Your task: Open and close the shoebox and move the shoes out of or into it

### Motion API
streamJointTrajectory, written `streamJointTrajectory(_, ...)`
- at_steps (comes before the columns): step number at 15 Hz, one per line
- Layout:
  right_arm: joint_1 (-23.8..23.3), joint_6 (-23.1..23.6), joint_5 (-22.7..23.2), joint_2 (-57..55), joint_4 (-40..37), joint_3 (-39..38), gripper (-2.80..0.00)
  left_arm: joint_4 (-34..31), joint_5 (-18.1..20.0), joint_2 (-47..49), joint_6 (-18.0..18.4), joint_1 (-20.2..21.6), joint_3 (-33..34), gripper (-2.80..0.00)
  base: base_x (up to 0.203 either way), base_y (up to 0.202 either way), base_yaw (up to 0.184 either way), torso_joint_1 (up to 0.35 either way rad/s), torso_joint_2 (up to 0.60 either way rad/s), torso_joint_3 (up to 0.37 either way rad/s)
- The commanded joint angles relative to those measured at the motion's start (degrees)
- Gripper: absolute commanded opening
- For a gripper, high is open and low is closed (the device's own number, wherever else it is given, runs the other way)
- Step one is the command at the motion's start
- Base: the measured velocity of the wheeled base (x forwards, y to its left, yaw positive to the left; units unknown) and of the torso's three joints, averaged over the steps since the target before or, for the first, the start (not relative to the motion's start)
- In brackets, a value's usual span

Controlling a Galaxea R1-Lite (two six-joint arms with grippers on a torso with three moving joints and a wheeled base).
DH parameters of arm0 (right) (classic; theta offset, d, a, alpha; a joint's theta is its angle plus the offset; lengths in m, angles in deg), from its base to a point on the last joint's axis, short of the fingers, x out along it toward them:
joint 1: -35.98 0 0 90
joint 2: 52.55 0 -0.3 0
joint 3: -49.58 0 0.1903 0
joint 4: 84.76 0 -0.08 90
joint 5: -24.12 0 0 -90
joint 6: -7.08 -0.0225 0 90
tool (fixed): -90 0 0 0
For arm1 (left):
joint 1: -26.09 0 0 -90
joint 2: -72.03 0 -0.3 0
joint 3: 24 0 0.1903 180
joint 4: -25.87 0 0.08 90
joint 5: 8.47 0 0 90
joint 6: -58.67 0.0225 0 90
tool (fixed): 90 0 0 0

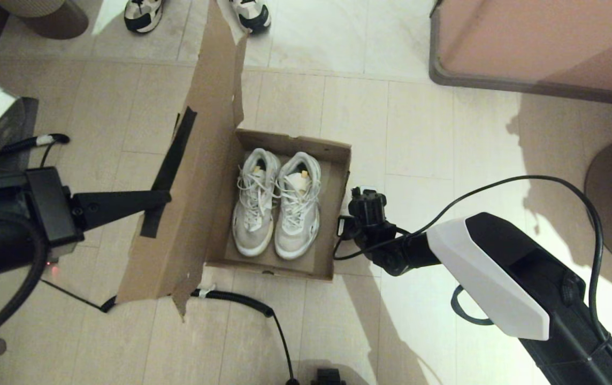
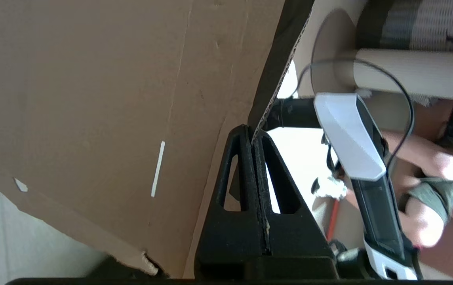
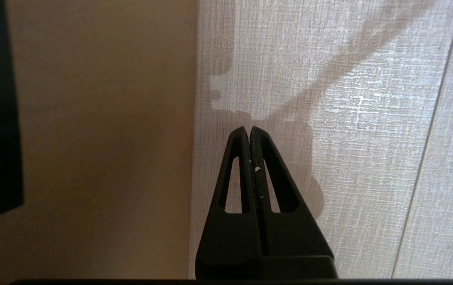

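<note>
The left gripper (image 2: 253,136) is closed on the edge of the lid flap (image 1: 199,160), its two fingers (image 2: 238,174) pressed together with the thin cardboard between them at the dark tape strip (image 1: 169,171); in the head view this gripper reaches in from the left and holds the flap raised, standing nearly upright on the left side of the shoebox (image 1: 338,214). The shoebox sits open on the tiled floor (image 1: 423,133); inside it the shoes (image 1: 276,203) lie side by side, touching, the toes toward the robot and the white laces up. The right gripper (image 3: 249,130) is closed with nothing between its fingers; it hangs low over the floor just beside the right wall of the shoebox, the cardboard side filling part of its wrist view. A coiled black cable (image 1: 242,302) lies on the floor near the front of the box; two white-and-black sneakers (image 1: 143,13) show at the far edge.
</note>
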Motion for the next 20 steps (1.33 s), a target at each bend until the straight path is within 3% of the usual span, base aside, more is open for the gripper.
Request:
streamJointTrajectory(1, 0.01, -0.09, -0.13, -0.18, 0.28, -0.07, -2.8, 0.11, 0.23, 0.92, -0.48, -0.62, 0.73, -2.8, 0.0, 0.0, 0.0, 0.0, 0.0, 0.0)
streamJointTrajectory(2, 0.01, -0.17, -0.18, -0.27, 0.28, -0.13, -2.8, 0.36, 0.26, 1.63, -0.79, -0.86, 0.66, -2.8, 0.0, 0.0, 0.0, 0.0, 0.0, 0.0)
streamJointTrajectory(3, 0.01, -0.17, -0.21, -0.27, 0.37, -0.32, -2.8, 0.51, 0.2, 2.14, -0.93, -1.11, 0.35, 0.0, 0.0, 0.0, 0.0, 0.0, 0.0, 0.0)
streamJointTrajectory(6, -0.35, -0.08, -1.49, 1.09, 0.19, -1.62, -2.8, 2.83, 0.26, 3.96, -1.9, -1.43, -0.09, 0.0, 0.0, 0.0, 0.0, 0.0, 0.0, 0.0)
streamJointTrajectory(11, -5.05, -0.4, -1.79, 14.36, 0.59, -15.57, -2.8, 9.13, 0.36, 9.14, -5.95, -4.57, -0.11, 0.0, 0.0, 0.0, 0.0, 0.0, 0.0, 0.0)
streamJointTrajectory(15, -12.96, -0.24, -1.61, 34.92, 0.38, -27.82, -2.8, 14.71, -0.07, 13.09, -6.9, -6.2, -0.57, 0.0, 0.0, 0.0, 0.0, 0.0, 0.0, 0.0)
streamJointTrajectory(20, -19.69, 2.03, 1.91, 65.2, -0.46, -49.43, -2.8, 14.85, -4.77, 9.6, -7.01, -2.0, 0.93, 0.0, 0.0, 0.0, 0.0, 0.0, 0.0, 0.0)
